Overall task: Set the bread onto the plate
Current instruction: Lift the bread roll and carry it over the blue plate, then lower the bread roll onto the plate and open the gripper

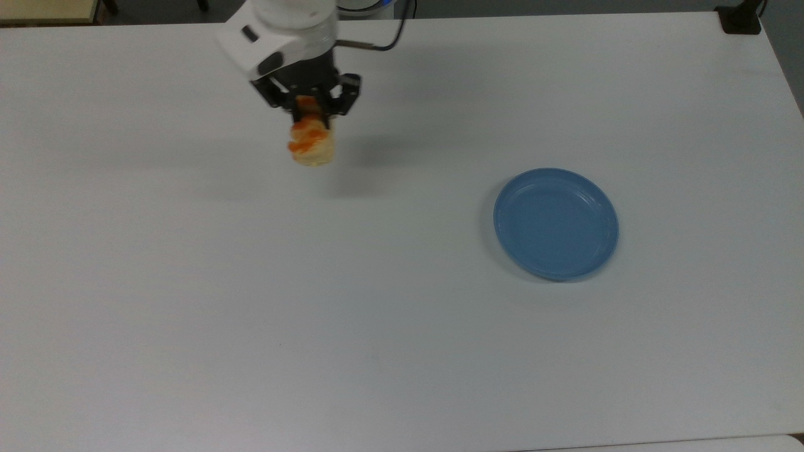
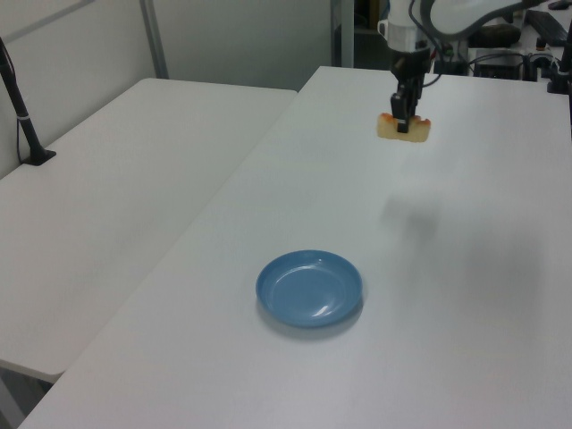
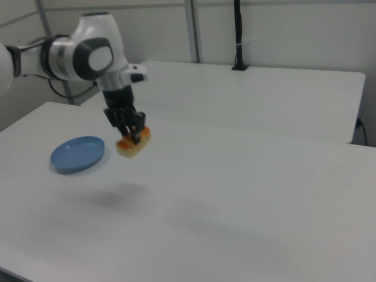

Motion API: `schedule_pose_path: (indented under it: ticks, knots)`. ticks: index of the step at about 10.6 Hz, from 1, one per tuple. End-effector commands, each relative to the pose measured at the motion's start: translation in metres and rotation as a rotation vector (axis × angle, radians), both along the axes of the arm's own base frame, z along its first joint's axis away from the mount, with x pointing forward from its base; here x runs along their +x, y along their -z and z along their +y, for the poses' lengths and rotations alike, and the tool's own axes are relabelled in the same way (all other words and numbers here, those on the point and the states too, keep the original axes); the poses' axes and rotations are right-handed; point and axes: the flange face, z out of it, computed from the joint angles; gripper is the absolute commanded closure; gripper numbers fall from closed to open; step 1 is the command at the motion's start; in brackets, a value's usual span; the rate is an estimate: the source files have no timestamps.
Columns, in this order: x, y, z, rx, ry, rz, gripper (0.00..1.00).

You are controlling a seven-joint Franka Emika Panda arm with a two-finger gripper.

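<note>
The bread [image 1: 310, 145] [image 2: 403, 129] [image 3: 133, 144], a pale-yellow roll with orange-brown glaze, hangs well above the white table, its shadow on the surface below. My gripper [image 1: 309, 118] [image 2: 404, 120] [image 3: 134, 134] is shut on the bread, black fingers pinching it from above. The blue plate [image 1: 555, 223] [image 2: 309, 288] [image 3: 77, 154] lies empty on the table, far toward the top view's right of the bread and nearer the camera in the left view.
A second white table [image 2: 116, 188] adjoins on the left view's left, with a black post [image 2: 22, 116] standing on it. A black clamp [image 1: 741, 19] sits at the top view's upper right corner.
</note>
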Motion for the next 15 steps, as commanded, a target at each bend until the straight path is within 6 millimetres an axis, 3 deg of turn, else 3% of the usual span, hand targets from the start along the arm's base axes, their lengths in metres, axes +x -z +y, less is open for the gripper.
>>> schedule_pose_path:
  ticks: [1, 2, 4, 5, 6, 10, 15]
  knots:
    - [0.007, -0.037, 0.089, 0.079, 0.097, -0.048, 0.59]
    - [0.004, -0.031, 0.130, 0.086, 0.100, -0.043, 0.59]
    - [-0.002, 0.015, 0.204, 0.064, 0.082, 0.015, 0.59]
    - [0.004, 0.020, 0.233, 0.057, 0.067, -0.024, 0.59]
    - [0.005, 0.040, 0.256, 0.042, 0.060, -0.024, 0.59]
    - [0.027, 0.097, 0.306, 0.049, 0.043, -0.071, 0.59]
    - [0.052, 0.122, 0.343, 0.122, 0.009, -0.161, 0.58]
